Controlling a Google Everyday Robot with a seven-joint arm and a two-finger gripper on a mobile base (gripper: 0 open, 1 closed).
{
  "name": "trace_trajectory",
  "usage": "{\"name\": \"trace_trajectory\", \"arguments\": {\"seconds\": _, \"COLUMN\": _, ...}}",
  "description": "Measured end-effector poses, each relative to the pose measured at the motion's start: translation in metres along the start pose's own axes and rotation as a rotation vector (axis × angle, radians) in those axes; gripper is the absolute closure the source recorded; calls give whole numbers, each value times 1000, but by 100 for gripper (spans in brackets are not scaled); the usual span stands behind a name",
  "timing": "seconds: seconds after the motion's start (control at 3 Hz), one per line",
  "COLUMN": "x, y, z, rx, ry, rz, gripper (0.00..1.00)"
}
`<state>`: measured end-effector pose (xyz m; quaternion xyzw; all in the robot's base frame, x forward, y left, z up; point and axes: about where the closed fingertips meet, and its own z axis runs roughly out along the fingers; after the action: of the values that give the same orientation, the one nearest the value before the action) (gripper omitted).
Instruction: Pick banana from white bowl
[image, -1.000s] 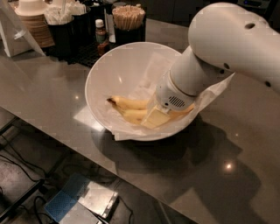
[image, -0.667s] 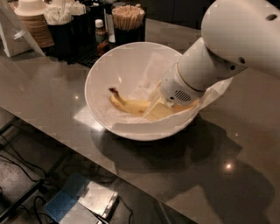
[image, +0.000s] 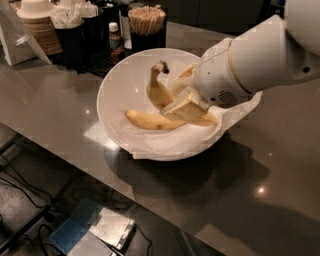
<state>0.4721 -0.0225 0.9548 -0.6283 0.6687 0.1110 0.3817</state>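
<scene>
Banana gripped, not yet out of bowl.
Gripper (image: 187, 106) low inside white bowl (image: 112, 95), apparently clamped on lower end of banana (image: 156, 91); stem end tipped upward, second banana (image: 147, 120) flat on paper lining (image: 167, 144). Left to do: lift clear of rim.

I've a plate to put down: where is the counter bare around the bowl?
The counter is bare left of the white bowl and front-right of it. Crowded behind it: bottle, stir sticks; inside it: banana, curved banana, end effector.
</scene>
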Motion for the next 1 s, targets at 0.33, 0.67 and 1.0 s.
{"name": "trace_trajectory", "arguments": {"seconds": 0.33, "x": -46, "y": 15, "z": -41, "rx": 82, "ry": -98, "rz": -117, "gripper": 100}}
{"name": "trace_trajectory", "arguments": {"seconds": 0.67, "x": -81, "y": 33, "z": -82, "rx": 161, "ry": -168, "rz": -222, "gripper": 100}}
{"name": "trace_trajectory", "arguments": {"seconds": 1.0, "x": -93, "y": 41, "z": -107, "rx": 200, "ry": -244, "rz": -287, "gripper": 100}}
